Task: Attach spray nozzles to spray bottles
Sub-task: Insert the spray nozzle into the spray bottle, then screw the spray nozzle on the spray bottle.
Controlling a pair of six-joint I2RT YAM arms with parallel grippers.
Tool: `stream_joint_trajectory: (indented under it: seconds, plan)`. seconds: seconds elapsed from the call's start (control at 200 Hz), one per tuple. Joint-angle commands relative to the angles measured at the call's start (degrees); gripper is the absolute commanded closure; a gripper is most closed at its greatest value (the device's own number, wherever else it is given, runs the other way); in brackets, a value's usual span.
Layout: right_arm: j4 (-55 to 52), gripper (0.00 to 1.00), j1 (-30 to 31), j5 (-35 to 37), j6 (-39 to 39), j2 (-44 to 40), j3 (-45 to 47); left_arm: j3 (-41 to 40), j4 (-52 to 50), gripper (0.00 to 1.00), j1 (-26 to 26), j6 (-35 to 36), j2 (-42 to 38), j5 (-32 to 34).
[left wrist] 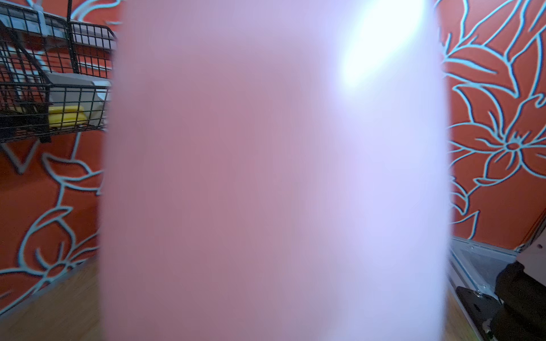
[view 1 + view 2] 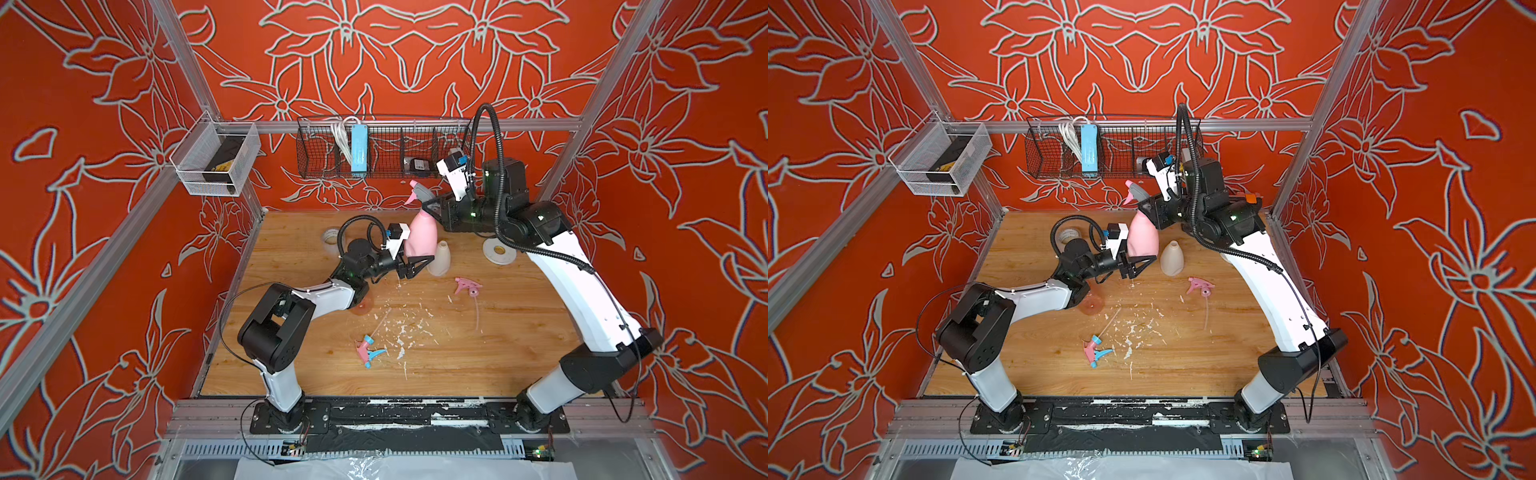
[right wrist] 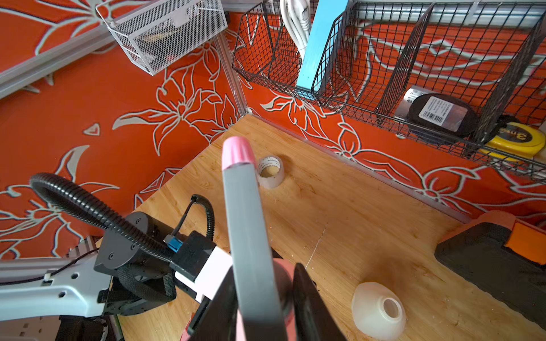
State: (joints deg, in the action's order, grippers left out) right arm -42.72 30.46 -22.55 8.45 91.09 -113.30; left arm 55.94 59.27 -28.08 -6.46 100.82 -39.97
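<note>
1. Left gripper (image 2: 423, 264) is clamped low on the pink bottle (image 2: 422, 237), which leans a little toward the back wall; in the left wrist view the bottle (image 1: 266, 177) is a blur that fills most of the picture.
2. Right gripper (image 2: 429, 206) reaches in at the bottle's neck, with a finger on each side of the grey-top nozzle (image 2: 419, 193) that sits on it. The right wrist view shows the fingers flanking the nozzle (image 3: 248, 224), but I cannot tell whether they press it or stand just off it.
3. White bottle (image 2: 439, 259) stands upright and uncapped on the table (image 2: 498, 365), just beside the pink one.
4. Orange-pink bottle (image 2: 1092, 305) is mostly hidden under the left arm.
5. Pink nozzle (image 2: 467, 286) lies near the white bottle, with its tube pointing at the near edge.
6. Pink-blue nozzle (image 2: 368, 351) lies closer to the front, among white flakes (image 2: 403, 332).
7. Two tape rolls (image 2: 332, 237) (image 2: 498, 251) lie toward the back of the table, one on each side of the bottles.
</note>
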Motion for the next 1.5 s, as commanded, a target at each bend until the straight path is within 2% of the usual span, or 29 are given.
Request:
stream_joint_trajectory:
  seconds: [0.0,0.095,0.4,0.53,0.881,1.016,1.496]
  plan:
    - [-5.4,0.66,0.4,-0.2,0.0,1.1,-1.1,2.7,5.6,0.52,0.1,-0.1,0.1,0.9]
    - [-5.6,0.64,0.4,-0.1,-0.2,0.9,-1.2,2.6,5.1,0.52,0.1,0.2,0.0,0.8]
    - [-6.5,0.36,0.1,0.8,-2.8,-1.8,0.8,2.2,3.5,0.52,0.2,1.2,0.4,-0.5]
    - [-6.8,0.3,-0.9,-0.2,-4.1,-2.7,1.0,1.7,2.7,0.52,0.3,1.9,0.4,-1.1]
    - [-7.5,0.27,-2.6,-4.1,-6.0,-1.1,-2.3,0.0,0.9,0.52,0.6,3.3,1.0,-1.8]
    - [-7.5,0.3,-2.5,-5.8,-5.6,-0.7,-3.2,0.0,0.5,0.52,0.7,3.6,1.7,-1.8]
    - [-7.6,0.36,0.5,-4.7,-5.2,-1.8,-0.8,0.9,0.8,0.52,0.8,2.7,3.0,-1.9]
